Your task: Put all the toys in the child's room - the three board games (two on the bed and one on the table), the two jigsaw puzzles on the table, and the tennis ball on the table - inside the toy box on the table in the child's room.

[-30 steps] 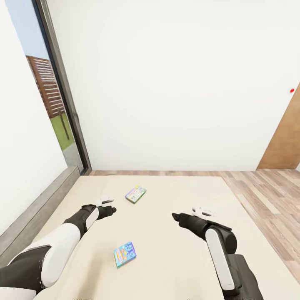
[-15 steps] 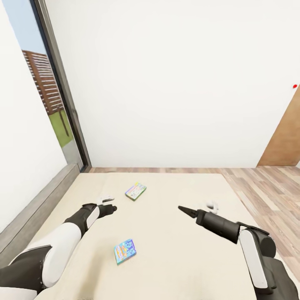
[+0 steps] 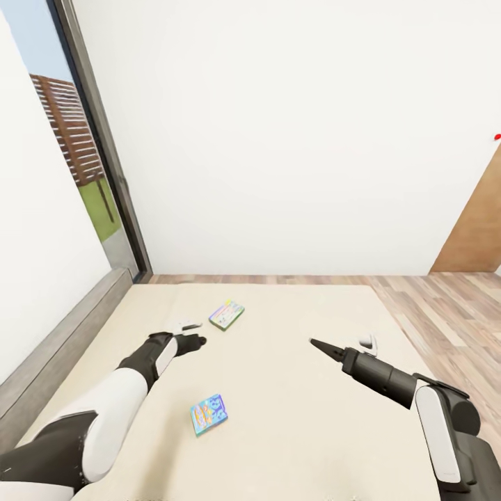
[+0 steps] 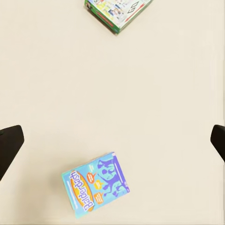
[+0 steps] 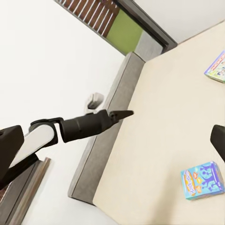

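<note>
Two board games lie on the beige bed (image 3: 299,417). The pale colourful box (image 3: 226,314) (image 4: 117,11) is farther away, and the small blue one (image 3: 209,413) (image 4: 96,183) (image 5: 202,179) is nearer. My left gripper (image 3: 197,342) hovers over the mattress between them, open and holding nothing; its dark fingertips (image 4: 9,145) stand wide apart. My right gripper (image 3: 321,346) hangs over the middle of the bed, also open and holding nothing, its fingertips (image 5: 218,140) far apart. The table, toy box, jigsaw puzzles and tennis ball are out of view.
A grey headboard (image 3: 62,341) runs along the bed's left side under a white wall. A tall dark-framed window (image 3: 83,174) stands at the back left. Wood-plank floor (image 3: 445,313) lies beyond and right of the bed, with a brown door (image 3: 476,229) at the far right.
My right arm has swung out to the right and stretched forward, its gripper now farther right. The left gripper has edged forward. The boxes have not moved.
</note>
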Robot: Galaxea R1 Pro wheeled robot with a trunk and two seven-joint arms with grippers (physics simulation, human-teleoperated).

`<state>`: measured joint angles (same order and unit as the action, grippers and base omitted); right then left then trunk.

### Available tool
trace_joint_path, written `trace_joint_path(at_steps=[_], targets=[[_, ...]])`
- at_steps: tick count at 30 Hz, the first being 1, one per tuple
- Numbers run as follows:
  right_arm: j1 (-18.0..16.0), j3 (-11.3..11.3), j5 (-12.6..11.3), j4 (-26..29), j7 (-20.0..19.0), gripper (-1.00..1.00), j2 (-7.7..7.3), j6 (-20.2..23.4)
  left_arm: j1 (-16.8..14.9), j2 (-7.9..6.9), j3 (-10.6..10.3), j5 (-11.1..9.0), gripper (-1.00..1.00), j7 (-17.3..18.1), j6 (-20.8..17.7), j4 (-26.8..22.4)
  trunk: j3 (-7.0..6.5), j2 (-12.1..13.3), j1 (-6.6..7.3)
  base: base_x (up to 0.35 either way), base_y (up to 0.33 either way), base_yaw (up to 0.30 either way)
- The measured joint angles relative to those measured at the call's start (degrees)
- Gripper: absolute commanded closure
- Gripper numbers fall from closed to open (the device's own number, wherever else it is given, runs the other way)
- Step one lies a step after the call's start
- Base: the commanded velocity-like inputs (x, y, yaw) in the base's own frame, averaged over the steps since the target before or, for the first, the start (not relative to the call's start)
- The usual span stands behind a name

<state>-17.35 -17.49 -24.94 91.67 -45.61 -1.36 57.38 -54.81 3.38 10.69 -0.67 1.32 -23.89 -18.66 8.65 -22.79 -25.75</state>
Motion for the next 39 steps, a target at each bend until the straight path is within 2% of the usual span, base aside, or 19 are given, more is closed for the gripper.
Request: trace_joint_path(at_steps=[6, 15, 22, 39], targets=[[-0.01, -0.31, -0.06, -0.08, -0.19, -1.0, -0.04, -0.07, 0.0, -0.14, -0.23, 0.1, -1.0, 0.03, 0.1, -0.33, 0.57, 0.0, 0.0, 0.0, 0.0, 0.0], [-0.43, 0.2, 0.68, -1.95, 0.42, -1.0, 0.89, -0.92, 0.0, -0.23, -0.03, 0.1, -1.0, 0.03, 0.01, -0.54, 1.42, 0.0, 0.0, 0.0, 0.0, 0.0], [-0.65, 0.24, 0.68, -3.29, 0.43, -1.0, 0.97, -2.31, 0.0, -0.22, -0.13, 0.1, -1.0, 0.06, 0.02, -0.79, 2.08, 0.0, 0.0, 0.0, 0.0, 0.0], [-0.6, 0.24, 0.83, -3.79, 0.43, -1.0, 0.97, -2.53, 0.0, -0.48, -0.1, 0.1, -1.0, 0.28, 0.04, -0.92, 3.69, -0.01, 0.0, 0.0, 0.0, 0.0]])
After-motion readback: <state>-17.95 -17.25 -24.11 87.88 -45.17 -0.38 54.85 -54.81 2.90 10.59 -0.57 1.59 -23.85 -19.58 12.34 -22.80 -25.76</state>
